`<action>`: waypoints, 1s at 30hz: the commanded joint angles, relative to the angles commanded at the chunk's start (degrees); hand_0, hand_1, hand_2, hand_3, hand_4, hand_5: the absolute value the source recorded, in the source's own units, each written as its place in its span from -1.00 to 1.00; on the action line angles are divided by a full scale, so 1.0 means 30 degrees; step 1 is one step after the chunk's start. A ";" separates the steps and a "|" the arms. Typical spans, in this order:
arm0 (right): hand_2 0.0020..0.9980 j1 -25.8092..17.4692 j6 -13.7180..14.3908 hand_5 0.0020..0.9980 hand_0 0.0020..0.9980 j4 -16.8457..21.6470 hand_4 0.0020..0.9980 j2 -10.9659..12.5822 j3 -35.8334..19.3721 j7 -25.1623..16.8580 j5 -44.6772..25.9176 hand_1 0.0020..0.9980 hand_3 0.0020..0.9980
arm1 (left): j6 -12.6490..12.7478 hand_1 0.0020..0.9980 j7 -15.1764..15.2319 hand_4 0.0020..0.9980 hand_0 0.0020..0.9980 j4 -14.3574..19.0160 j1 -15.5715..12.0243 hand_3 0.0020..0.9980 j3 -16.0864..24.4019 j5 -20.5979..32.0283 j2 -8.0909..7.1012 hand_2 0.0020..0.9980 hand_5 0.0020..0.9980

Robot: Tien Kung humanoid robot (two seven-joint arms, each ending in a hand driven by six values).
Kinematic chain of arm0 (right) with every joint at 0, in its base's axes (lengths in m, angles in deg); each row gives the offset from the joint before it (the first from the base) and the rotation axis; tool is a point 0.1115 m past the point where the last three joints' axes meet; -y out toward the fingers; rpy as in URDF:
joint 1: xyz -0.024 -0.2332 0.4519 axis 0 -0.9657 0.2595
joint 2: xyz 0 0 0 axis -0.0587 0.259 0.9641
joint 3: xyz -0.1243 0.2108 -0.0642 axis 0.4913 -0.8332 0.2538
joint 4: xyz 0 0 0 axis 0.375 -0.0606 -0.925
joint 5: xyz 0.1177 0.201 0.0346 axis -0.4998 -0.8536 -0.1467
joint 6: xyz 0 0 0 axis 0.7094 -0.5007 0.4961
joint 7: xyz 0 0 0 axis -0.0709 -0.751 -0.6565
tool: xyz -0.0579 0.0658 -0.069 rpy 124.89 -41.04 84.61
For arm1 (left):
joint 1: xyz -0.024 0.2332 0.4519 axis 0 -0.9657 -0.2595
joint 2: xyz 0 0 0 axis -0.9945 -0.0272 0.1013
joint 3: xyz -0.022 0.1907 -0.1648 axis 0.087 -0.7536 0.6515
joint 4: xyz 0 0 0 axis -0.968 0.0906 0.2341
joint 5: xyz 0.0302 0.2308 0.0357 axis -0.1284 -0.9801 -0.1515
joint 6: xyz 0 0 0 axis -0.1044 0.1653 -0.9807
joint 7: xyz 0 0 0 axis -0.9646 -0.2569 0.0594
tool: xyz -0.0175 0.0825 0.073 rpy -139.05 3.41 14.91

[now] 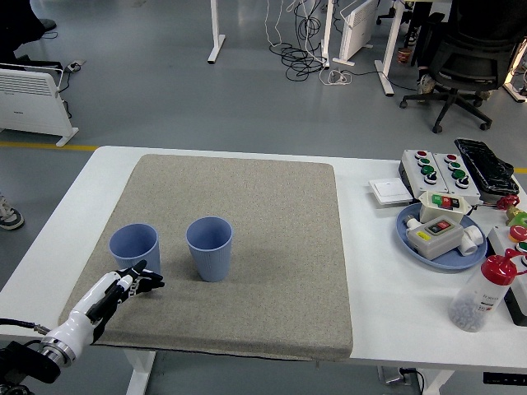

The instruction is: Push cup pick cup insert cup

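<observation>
Two blue cups stand upright on the grey mat (272, 247). The left cup (134, 250) is near the mat's front left; the right cup (208, 248) stands a little to its right, apart from it. My left hand (132, 283) comes in from the lower left, fingers relaxed and pointing right. It holds nothing and lies against the left cup's near side, pushing it. My right arm is out of view.
At the right of the white table (387, 288) lie a blue plate of white bottles (440, 233), a control box (435, 167), a white switch (389, 192) and a red-capped bottle (483, 292).
</observation>
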State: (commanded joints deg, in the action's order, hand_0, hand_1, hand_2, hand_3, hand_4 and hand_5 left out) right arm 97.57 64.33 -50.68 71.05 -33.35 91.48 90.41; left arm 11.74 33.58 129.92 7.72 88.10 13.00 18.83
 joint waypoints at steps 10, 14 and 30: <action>0.27 0.0120 0.0010 -0.01 0.38 -0.0002 -0.82 -0.0032 0.0026 -0.0009 -0.0075 0.22 0.15 | 0.0409 0.42 0.0679 0.34 0.73 -0.1933 0.2046 0.06 -0.0326 0.0092 0.0253 0.19 1.00; 0.27 0.0152 -0.0001 -0.01 0.38 -0.0002 -0.82 -0.0036 -0.0020 0.0019 0.0042 0.22 0.15 | 0.0434 0.41 0.0966 0.33 0.73 -0.3181 0.3260 0.06 -0.0960 0.0621 0.0149 0.18 1.00; 0.27 0.0173 -0.0018 -0.02 0.38 0.0012 -0.82 -0.0077 -0.0108 0.0074 0.0207 0.22 0.15 | 0.0684 0.40 0.2014 0.30 0.72 -0.7280 0.5929 0.04 -0.1799 0.1379 0.0268 0.17 1.00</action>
State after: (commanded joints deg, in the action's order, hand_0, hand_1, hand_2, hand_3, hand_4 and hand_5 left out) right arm 98.09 64.27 -50.64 70.82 -33.67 91.71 91.03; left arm 13.79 39.62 108.08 25.50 82.70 17.13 19.64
